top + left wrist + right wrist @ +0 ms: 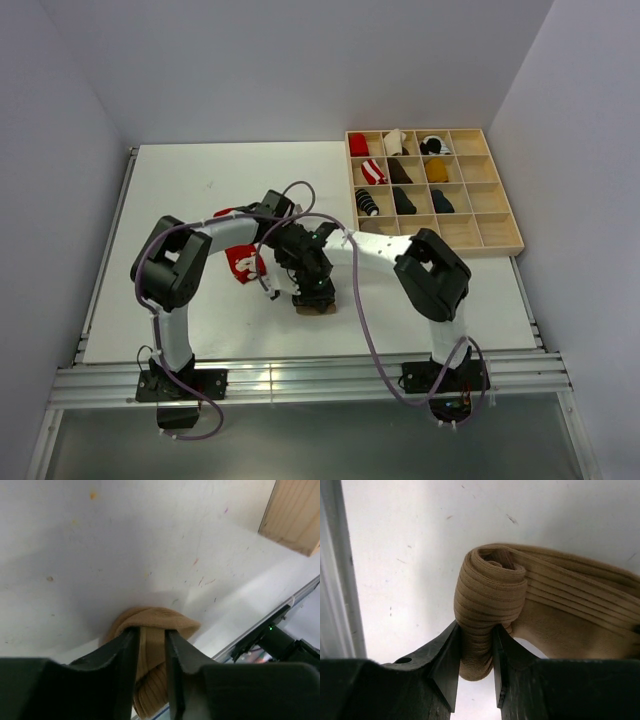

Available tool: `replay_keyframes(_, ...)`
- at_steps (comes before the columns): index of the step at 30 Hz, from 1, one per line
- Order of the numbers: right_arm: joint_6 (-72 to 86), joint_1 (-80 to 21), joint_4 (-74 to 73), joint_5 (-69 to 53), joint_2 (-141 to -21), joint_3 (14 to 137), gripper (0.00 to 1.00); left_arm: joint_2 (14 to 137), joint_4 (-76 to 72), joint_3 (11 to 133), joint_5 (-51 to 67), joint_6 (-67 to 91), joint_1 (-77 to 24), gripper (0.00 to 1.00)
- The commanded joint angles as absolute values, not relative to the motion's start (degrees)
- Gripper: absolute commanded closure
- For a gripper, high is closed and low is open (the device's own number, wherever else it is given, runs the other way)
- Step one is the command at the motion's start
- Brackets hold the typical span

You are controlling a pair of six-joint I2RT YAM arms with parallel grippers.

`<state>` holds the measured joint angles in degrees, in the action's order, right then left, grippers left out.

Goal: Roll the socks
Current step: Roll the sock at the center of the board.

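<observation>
**Two-arm hold on a part-rolled sock.**

- **Right gripper** (475,627): its 2 black fingers are closed on the coiled end of the tan-brown ribbed fabric sock pair (490,590). The coil bulges just ahead of the fingertips.
- **Long axis:** from the coil, the unrolled length runs off to this gripper's right, raised off the white table (410,540). This is the sock's long axis, and further rolling would have to travel that way (a judgement, not a thing seen).
- **Left gripper** (151,632): its fingers are likewise clamped on the same tan fabric. A rounded hump shows directly beyond the tips, and ribbed cloth passes back between them.
- **Top view:** the 2 grippers meet at 1 spot over the sock, so neither arm is nearer. Which part the left one holds cannot be told.
- **Second sock:** the bright red fabric sock with white marks (243,262) lies off to the left gripper's outer side, partly beneath the left forearm. Whether it is rolled cannot be told.
- **Farthest:** beyond and to the right of both grippers, the light wooden compartment tray (497,247) holds sock bundles.
</observation>
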<state>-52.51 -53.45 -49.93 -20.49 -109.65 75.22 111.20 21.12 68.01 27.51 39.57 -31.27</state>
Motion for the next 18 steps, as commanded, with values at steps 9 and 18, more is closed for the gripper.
replay_keyframes(9, -54.58, -48.34, -63.10, -25.66, -121.37, 78.93, 0.75, 108.02, 20.83, 78.40, 21.71, 35.33, -25.76, 0.52)
replay_keyframes(18, -52.82, -47.03, -65.03, -25.57, -124.62, 82.52, 0.75, 91.61, 19.52, 76.04, 11.71, 36.47, -19.96, 0.49)
